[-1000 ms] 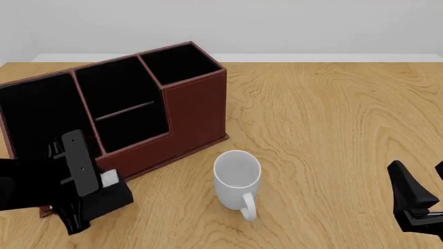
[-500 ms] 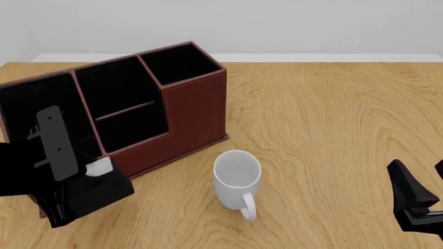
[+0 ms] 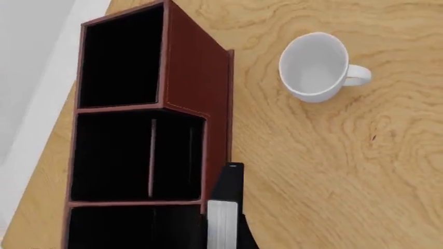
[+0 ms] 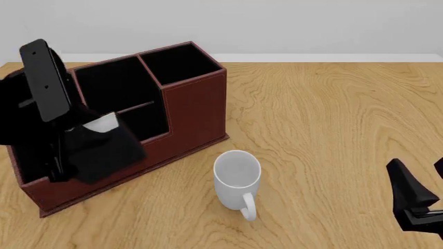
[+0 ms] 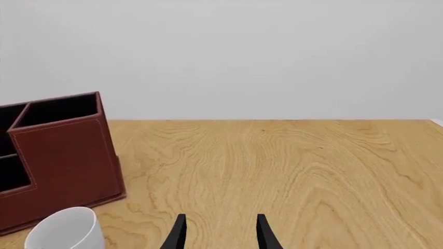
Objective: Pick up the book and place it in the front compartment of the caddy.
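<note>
My left gripper is shut on the black book, whose white page edges face up. It holds the book in the air, tilted, in front of the reddish-brown caddy. In the left wrist view the book hangs beside the caddy's front wall, near the divider between the widest cell and the front compartment. A thin bar crosses that front compartment. My right gripper is low at the near right, open and empty, fingers apart.
A white mug stands upright on the wooden table just right of the book, its handle toward me. In the left wrist view the mug is apart from the caddy. The small square cell is at the caddy's right end.
The left gripper has lifted the book off the table and carried it up and back toward the caddy. The right arm and the mug have not moved.
</note>
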